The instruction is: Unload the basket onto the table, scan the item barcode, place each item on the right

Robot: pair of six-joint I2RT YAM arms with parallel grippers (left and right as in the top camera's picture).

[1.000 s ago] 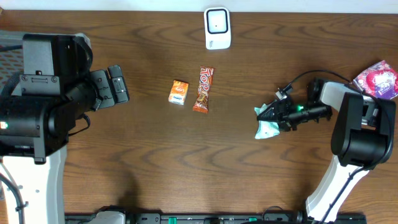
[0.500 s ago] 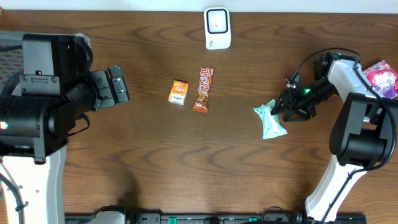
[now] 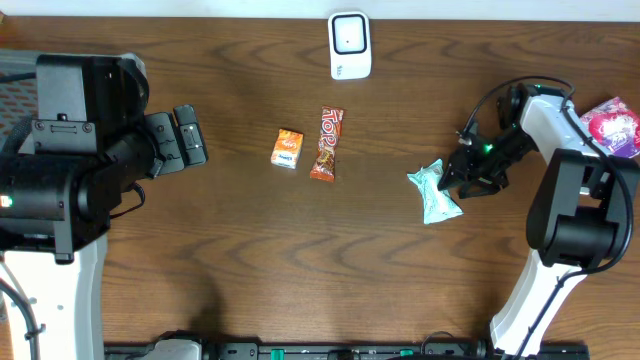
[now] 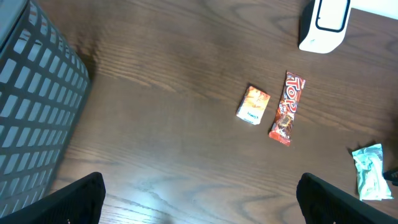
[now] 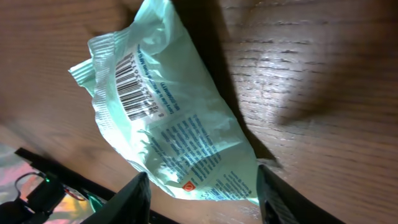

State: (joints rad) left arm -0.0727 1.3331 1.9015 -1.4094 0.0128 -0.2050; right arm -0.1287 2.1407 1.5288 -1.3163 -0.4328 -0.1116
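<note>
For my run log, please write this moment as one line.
right fingers: gripping mint-green plastic packet | barcode: faces wrist camera | left fingers: open, empty | white scanner box: apart from packet

Mint pkt (image 5: 174, 124) print too blurry to read.

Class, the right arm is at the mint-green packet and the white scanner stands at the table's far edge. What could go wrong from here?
1. The right gripper has its jaws either side of just one end of the mint-green packet; the thin wrapper may slip or droop when lifted.
2. The barcode lies near the packet's other end on a creased face; it could reach the white scanner tilted and fail to read.
</note>
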